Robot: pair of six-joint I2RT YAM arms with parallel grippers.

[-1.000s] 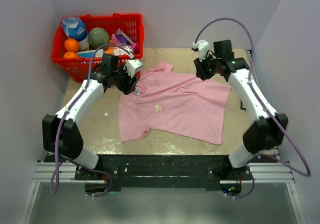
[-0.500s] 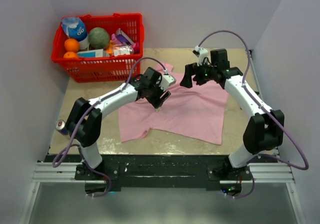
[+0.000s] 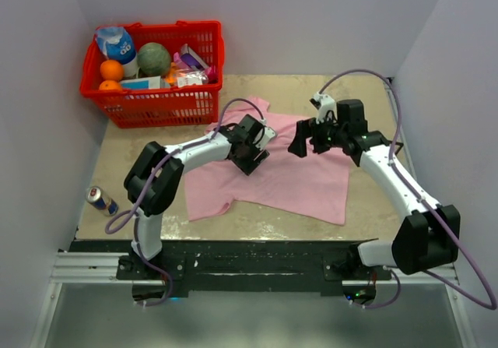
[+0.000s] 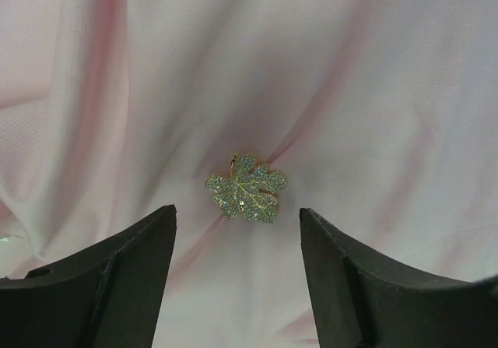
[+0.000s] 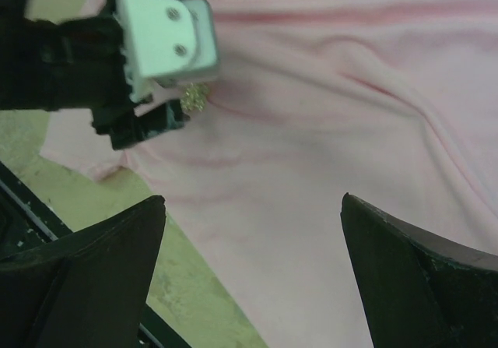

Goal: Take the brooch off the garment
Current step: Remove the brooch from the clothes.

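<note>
You're lining up the grasp. Your left claw (image 3: 250, 155) hovers over the shirt (image 3: 303, 177) at mid-tabletop, jaws partly spread and empty, the brooch (image 4: 246, 188) pinned just ahead between them. Your right claw (image 5: 253, 200) gapes wide, empty. Next: steady the cloth, close on the brooch.

The left arm (image 3: 198, 149) and right arm (image 3: 393, 184) are white with black joints and looping lilac cables (image 3: 359, 72). The left tool (image 4: 237, 223) and right tool (image 5: 253, 200) have black wedge fingers (image 4: 101, 286).

Pink garment (image 3: 305, 181); gold, perhaps silver-speckled brooch (image 4: 246, 188)
</note>
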